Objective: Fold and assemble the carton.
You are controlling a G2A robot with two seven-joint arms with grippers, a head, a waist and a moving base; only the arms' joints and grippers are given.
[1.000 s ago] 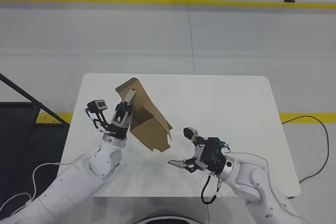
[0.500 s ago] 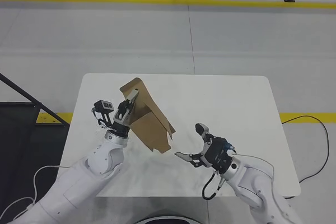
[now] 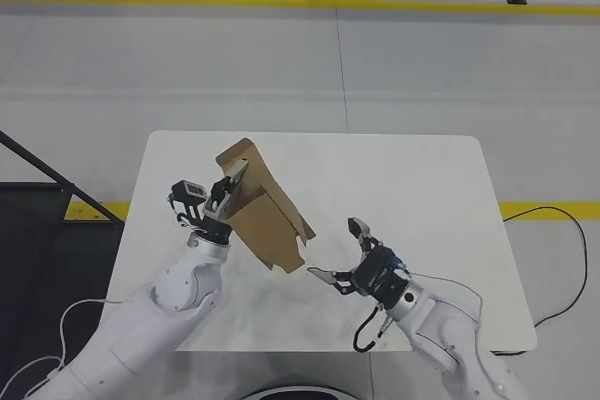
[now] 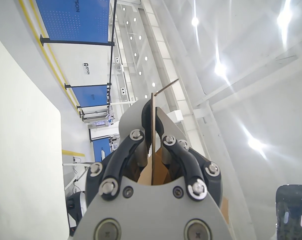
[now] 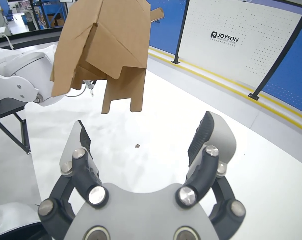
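Carton [image 3: 265, 210] is up off the table [image 3: 410, 170], over its left-middle, half-formed, with loose flaps hanging toward the table. Judging by the corrugated board: light, panels stiff, floppy at the creases, dents if over-squeezed. Best pinched on a panel edge near a crease, not on a free flap. Left gripper [image 4: 153, 116] is clamped on one thin panel edge, board sandwiched between the pads. Right gripper [image 5: 143, 123] hovers above the table's near-middle, jaws spread wide, holding nothing, clear of the flaps.
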